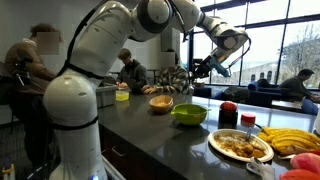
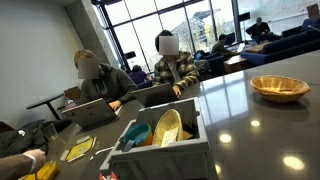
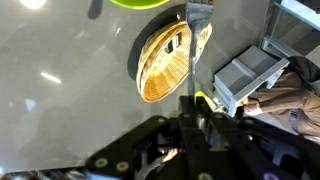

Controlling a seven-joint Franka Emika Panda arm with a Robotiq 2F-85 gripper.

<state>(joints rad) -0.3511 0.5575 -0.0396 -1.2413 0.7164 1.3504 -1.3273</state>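
Exterior view: we see gripper (image 1: 200, 68) hanging up and to the right of wicker bowl (image 1: 161, 103) on dark counter (image 1: 150, 135); we cannot tell jaw state from here. Green bowl (image 1: 189, 114) just beside wicker bowl, plate of food (image 1: 240, 146) nearer camera.

Exterior view: wicker bowl (image 2: 279, 88) on counter, grey bin (image 2: 165, 140) well apart from it; gripper out of frame.

Wrist view: we see gripper (image 3: 188, 108) clamped narrow on thin utensil (image 3: 189, 55), whose head reaches across wicker bowl (image 3: 160, 70); grey bin (image 3: 245, 75) near bowl.
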